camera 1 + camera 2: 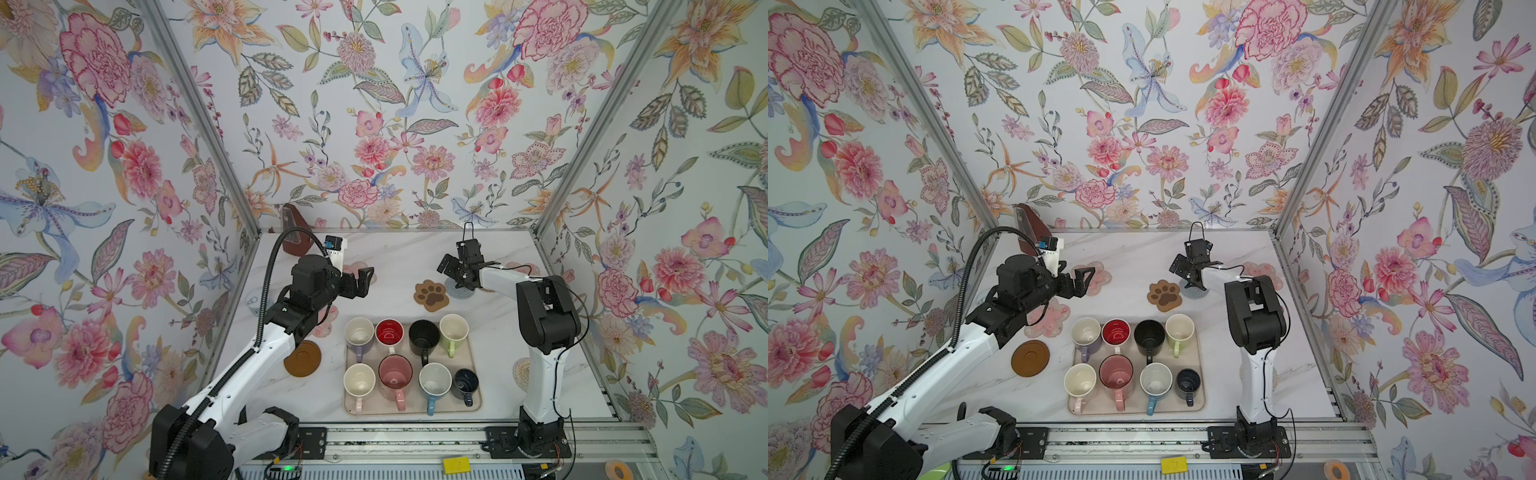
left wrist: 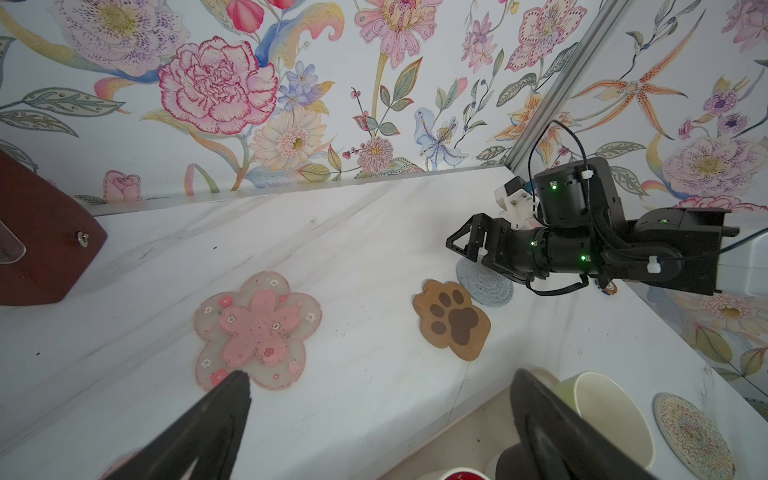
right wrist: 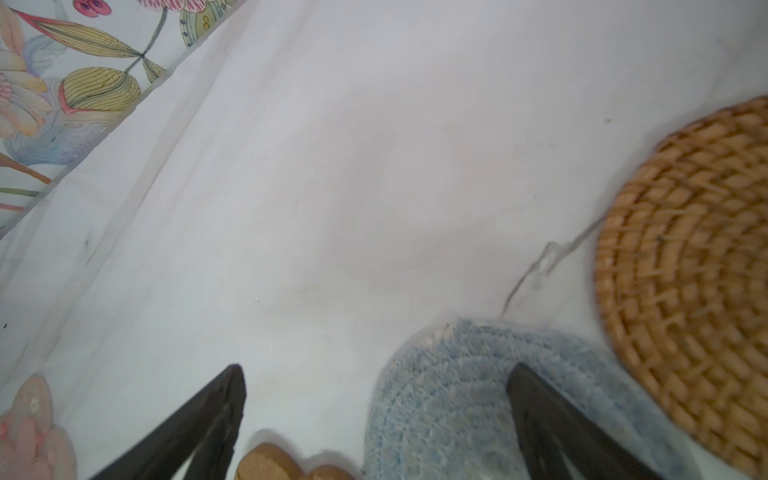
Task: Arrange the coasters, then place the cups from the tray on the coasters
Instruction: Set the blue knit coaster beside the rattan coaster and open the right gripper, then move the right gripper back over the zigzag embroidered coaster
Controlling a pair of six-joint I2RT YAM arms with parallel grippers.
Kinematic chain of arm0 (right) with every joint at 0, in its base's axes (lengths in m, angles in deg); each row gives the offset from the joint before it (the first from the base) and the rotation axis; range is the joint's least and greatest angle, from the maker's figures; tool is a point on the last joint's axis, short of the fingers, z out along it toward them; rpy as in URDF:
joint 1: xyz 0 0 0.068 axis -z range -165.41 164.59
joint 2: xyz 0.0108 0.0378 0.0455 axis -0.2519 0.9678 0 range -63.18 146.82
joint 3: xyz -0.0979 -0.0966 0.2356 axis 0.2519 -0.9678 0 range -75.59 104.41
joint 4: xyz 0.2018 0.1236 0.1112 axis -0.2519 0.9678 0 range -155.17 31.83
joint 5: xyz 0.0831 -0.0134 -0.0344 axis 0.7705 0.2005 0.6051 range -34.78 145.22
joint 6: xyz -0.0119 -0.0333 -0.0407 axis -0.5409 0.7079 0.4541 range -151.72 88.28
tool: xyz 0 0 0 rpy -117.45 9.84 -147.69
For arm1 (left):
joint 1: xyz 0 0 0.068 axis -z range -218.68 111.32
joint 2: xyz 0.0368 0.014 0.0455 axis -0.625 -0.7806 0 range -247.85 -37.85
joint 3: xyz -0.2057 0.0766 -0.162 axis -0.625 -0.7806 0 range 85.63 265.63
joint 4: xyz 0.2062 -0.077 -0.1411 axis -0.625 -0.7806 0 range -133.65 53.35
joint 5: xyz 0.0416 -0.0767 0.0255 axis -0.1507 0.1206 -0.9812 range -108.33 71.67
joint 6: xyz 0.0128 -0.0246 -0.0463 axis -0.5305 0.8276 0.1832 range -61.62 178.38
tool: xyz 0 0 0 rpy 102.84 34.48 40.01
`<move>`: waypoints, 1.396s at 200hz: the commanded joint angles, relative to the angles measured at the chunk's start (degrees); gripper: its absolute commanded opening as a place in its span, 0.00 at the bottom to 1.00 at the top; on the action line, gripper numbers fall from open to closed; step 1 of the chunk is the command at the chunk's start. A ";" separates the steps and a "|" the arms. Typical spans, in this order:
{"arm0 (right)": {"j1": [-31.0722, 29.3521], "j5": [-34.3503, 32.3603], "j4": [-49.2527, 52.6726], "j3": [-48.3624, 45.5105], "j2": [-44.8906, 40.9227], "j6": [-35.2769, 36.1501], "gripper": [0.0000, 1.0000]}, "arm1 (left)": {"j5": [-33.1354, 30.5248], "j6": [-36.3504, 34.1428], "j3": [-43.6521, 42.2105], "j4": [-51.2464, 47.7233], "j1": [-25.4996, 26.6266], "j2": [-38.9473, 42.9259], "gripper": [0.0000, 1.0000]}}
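Right wrist view only: the tan rattan coaster [image 3: 685, 270], a coiled basket-weave round, lies just beside the grey woven round [image 3: 449, 395]. In both top views the right arm [image 1: 544, 316] hides nearly all of it.
Left wrist view only: the cream woven round [image 2: 692, 436] shows a fine zigzag pattern. It lies right of the tray [image 1: 473, 353], and in the top views it is only a sliver behind the right arm.
Top views only: the brown disc [image 1: 302, 358], with raised rings, lies left of the tray and apart from it. A pink flower coaster [image 1: 1046, 320] lies off the tray's far-left corner, partly under the left arm [image 1: 967, 353]. A second pink flower coaster [image 1: 1262, 272] lies well beyond the tray's far-right corner.
Tray, far row, left to right: lavender cup [image 1: 359, 332], red-inside white cup [image 1: 389, 331], black cup [image 1: 424, 336], light green cup [image 1: 454, 328].
Tray, near row, left to right: cream-pink cup [image 1: 359, 380], speckled pink cup [image 1: 395, 372], blue cup [image 1: 434, 380], small dark navy cup [image 1: 465, 382].
Cups: all eight stand upright, with their handles toward the tray's near edge.
Paw print coaster [image 2: 453, 318]: tan with darker brown pads. It lies beyond the tray's far edge, just beside the grey woven round.
Third pink flower coaster [image 2: 257, 330]: translucent petals around a solid pink blossom. It lies beyond the tray's far-left corner.
Left gripper [image 2: 378, 382]: fingers spread wide and holding nothing, above the table [image 1: 415, 257] beyond the tray's far-left corner.
Right gripper [image 3: 376, 374]: fingers spread wide and empty, beyond the tray's far-right corner. One fingertip overlaps the grey woven round, but I cannot tell whether it touches.
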 commanded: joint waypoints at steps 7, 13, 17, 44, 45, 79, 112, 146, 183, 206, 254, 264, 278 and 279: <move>0.59 2.43 4.60 1.04 3.80 1.18 0.99 | -0.68 -0.46 0.18 -0.42 0.52 0.47 0.99; 0.49 2.66 4.65 1.20 4.04 1.21 0.99 | -0.67 -0.41 0.15 -0.38 0.51 0.45 0.99; 0.42 2.74 4.58 1.36 4.19 1.14 0.99 | -0.63 -0.33 0.15 -0.34 0.51 0.47 0.99; 0.06 3.09 4.48 2.45 5.07 1.15 0.99 | -0.59 -0.22 0.14 -0.35 0.53 0.52 0.99; 0.06 3.07 4.48 2.47 5.08 1.14 0.99 | -0.58 -0.17 0.12 -0.30 0.53 0.53 0.99; 0.23 3.42 4.92 4.55 5.61 1.72 0.99 | -0.58 -0.18 0.17 -0.32 0.58 0.64 0.99; 0.23 4.01 5.52 6.03 2.85 3.25 0.99 | -0.76 -0.07 0.03 -0.17 0.55 0.55 0.99; 0.27 4.03 6.84 6.06 -2.98 5.14 0.99 | -0.81 0.04 0.10 -0.11 0.53 0.46 0.99; 0.55 3.57 7.69 0.20 -11.73 6.45 0.99 | -0.58 0.42 0.02 -0.07 0.56 -0.62 0.99; 1.60 2.74 7.94 -8.35 -19.64 6.02 0.99 | -0.23 0.97 -0.24 0.36 0.60 -0.96 0.99; 2.79 -0.12 11.34 -26.02 -35.54 4.46 0.99 | -0.17 1.44 -0.52 0.96 0.64 -2.11 0.99; 2.83 -0.32 11.97 -28.09 -37.54 3.92 0.99 | 0.26 1.75 -0.49 1.10 0.64 -2.47 0.99; 2.81 -0.60 13.27 -29.72 -39.64 3.42 0.99 | 1.25 2.15 -0.60 1.60 0.68 -2.89 0.99; 2.84 -0.62 13.31 -29.79 -39.78 3.38 0.99 | 1.30 2.20 -0.56 1.64 0.68 -2.88 0.99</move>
